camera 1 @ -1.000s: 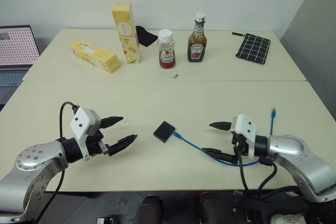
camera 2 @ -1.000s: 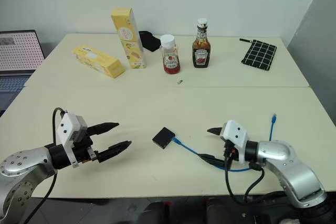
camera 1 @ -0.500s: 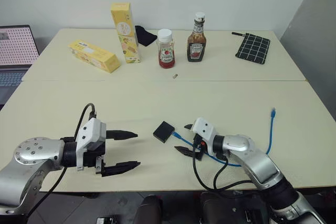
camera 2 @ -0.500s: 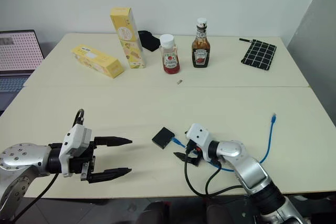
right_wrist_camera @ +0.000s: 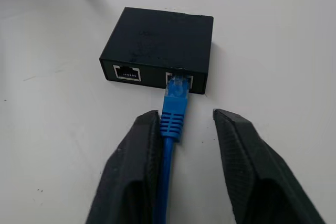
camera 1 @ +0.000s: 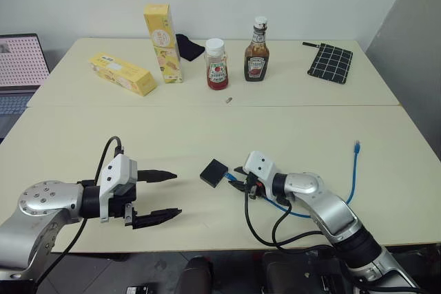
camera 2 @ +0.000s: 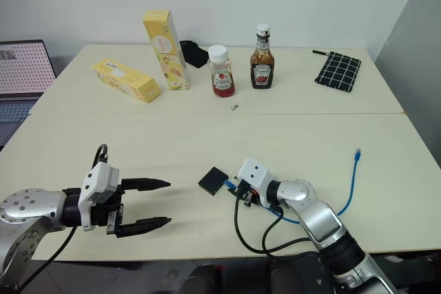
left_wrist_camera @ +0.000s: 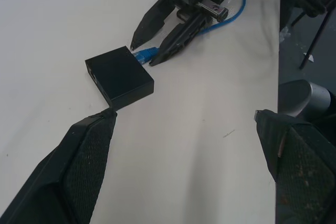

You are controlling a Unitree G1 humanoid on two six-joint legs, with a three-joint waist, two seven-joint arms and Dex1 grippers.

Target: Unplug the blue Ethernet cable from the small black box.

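The small black box [camera 1: 214,171] lies flat near the table's front middle. The blue Ethernet cable [right_wrist_camera: 173,114] is plugged into one of the box's two ports [right_wrist_camera: 178,80]. From there it trails right along the table to a free plug [camera 1: 357,146]. My right gripper [right_wrist_camera: 185,113] straddles the cable just behind the plug. Its jaws are narrow: one finger [right_wrist_camera: 137,150] touches the cable, the other [right_wrist_camera: 236,145] stands a small gap off. My left gripper [camera 1: 177,193] hovers wide open to the left of the box, pointing at it and holding nothing.
At the back stand a tall yellow carton [camera 1: 162,43], a lying yellow box [camera 1: 122,74], a ketchup bottle [camera 1: 216,65] and a brown sauce bottle [camera 1: 255,51]. A black cloth [camera 1: 189,47], a grid-lined black pouch [camera 1: 330,62] and a laptop [camera 1: 17,67] lie farther out.
My right gripper swept left across the table to the plug at the box, and its jaws narrowed around the cable. The left gripper turned to point more at the box.
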